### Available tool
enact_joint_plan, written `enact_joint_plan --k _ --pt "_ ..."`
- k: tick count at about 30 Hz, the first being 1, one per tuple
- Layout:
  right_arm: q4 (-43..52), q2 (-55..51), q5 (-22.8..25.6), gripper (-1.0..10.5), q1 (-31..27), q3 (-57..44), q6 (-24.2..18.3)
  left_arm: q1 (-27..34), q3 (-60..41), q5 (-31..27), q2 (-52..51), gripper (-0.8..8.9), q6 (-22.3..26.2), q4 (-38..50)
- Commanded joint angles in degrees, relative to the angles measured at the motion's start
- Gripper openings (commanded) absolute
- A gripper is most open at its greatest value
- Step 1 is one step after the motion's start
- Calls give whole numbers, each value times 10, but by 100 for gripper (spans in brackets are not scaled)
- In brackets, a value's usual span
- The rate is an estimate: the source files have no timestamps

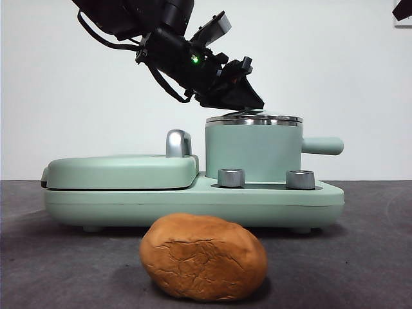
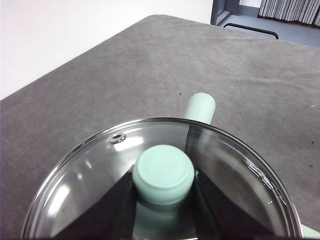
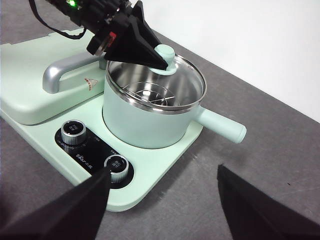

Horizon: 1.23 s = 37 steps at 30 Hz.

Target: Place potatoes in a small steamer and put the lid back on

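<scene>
Left pincer clamped on mint knob of glass lid, tilted over steamer; cracked orange-brown potato on bench before steamer; right pincer spread wide, empty, near steamer.

Lid knob concealed behind the left gripper in the front view, lid rim cut by the frame edge in the left wrist view, dial markings too small to read, potato out of both wrist views.
</scene>
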Motion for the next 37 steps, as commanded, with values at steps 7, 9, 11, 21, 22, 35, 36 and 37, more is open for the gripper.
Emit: enact_joint_plan --k 7,9,11,21,22,35,36,37 --pt "4 2 0 329 2 10 8 -5 15 1 -8 15 -3 4" --pt "4 2 0 329 2 10 8 -5 15 1 -20 15 -3 14" --pt "4 2 0 329 2 10 8 -3 15 1 -34 15 -3 21" --pt "4 2 0 329 2 10 8 11 15 0 -124 15 -7 -23" --pt "4 2 0 329 2 10 8 12 15 0 -137 15 -7 -38" --pt "-13 2 -3 399 57 10 5 56 15 -26 -296 18 -3 -197" --pt "-15 5 -3 413 70 10 5 62 15 -31 -306 18 0 -224" --pt "-19 9 -3 413 83 11 3 67 14 -32 -316 18 6 -250"
